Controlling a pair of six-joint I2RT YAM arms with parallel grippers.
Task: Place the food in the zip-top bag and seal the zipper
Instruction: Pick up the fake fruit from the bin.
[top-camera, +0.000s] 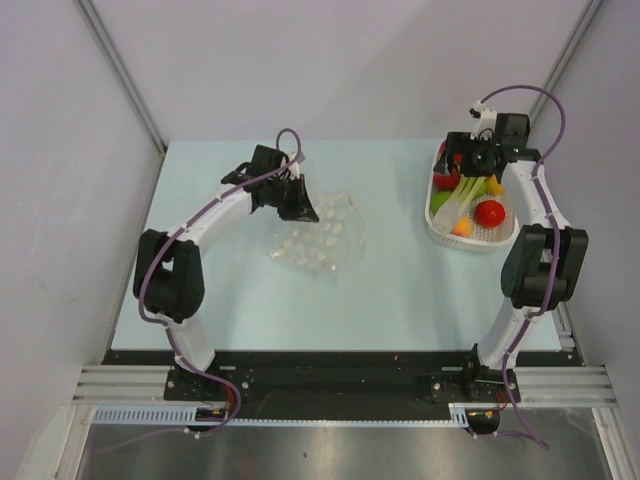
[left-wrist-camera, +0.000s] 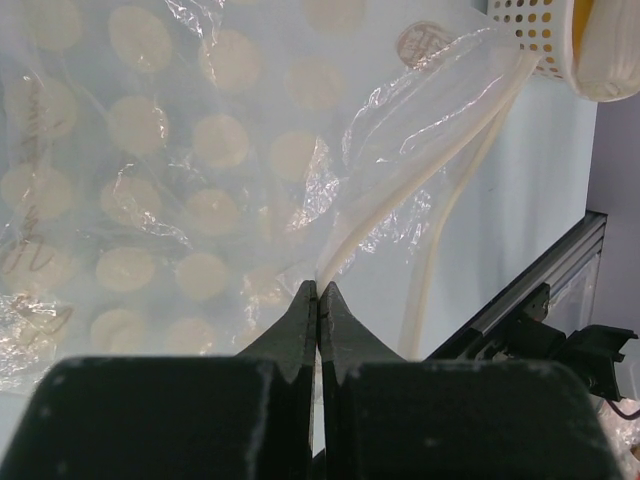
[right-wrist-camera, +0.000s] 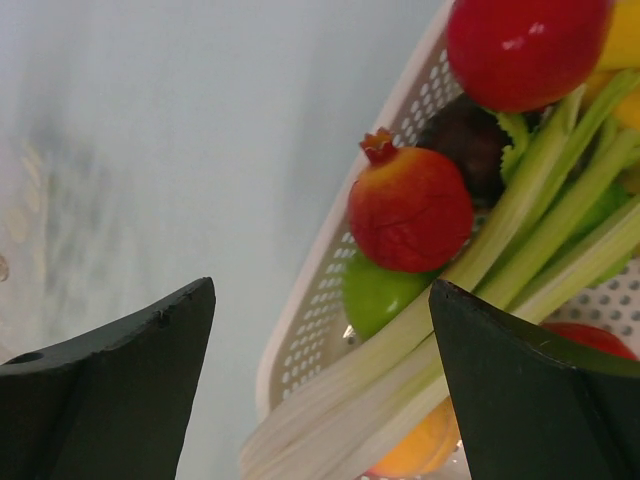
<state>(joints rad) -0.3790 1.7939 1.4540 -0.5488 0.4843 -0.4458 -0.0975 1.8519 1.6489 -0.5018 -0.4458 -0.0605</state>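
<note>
The clear dotted zip-top bag (top-camera: 322, 236) lies crumpled on the table left of centre. My left gripper (top-camera: 297, 207) sits at its far left edge. In the left wrist view the gripper (left-wrist-camera: 318, 292) is shut on the bag's edge, where the whitish zipper (left-wrist-camera: 430, 165) runs in. The bag (left-wrist-camera: 170, 170) spreads away from it. The food lies in the white basket (top-camera: 440, 228): a red fruit (top-camera: 489, 212), an orange one (top-camera: 462, 227), a green one (top-camera: 440, 200). My right gripper (top-camera: 466, 163) hovers open above them. Its view shows a red pomegranate (right-wrist-camera: 410, 210) and a green fruit (right-wrist-camera: 378, 297) beyond the gripper (right-wrist-camera: 320, 288).
A long celery stalk (right-wrist-camera: 520, 250) lies across the fruits in the basket, with a yellow piece (top-camera: 494, 185) and a dark piece (right-wrist-camera: 470, 145). The basket's corner (left-wrist-camera: 530, 30) shows beyond the bag in the left wrist view. Walls close the table's left, back and right sides.
</note>
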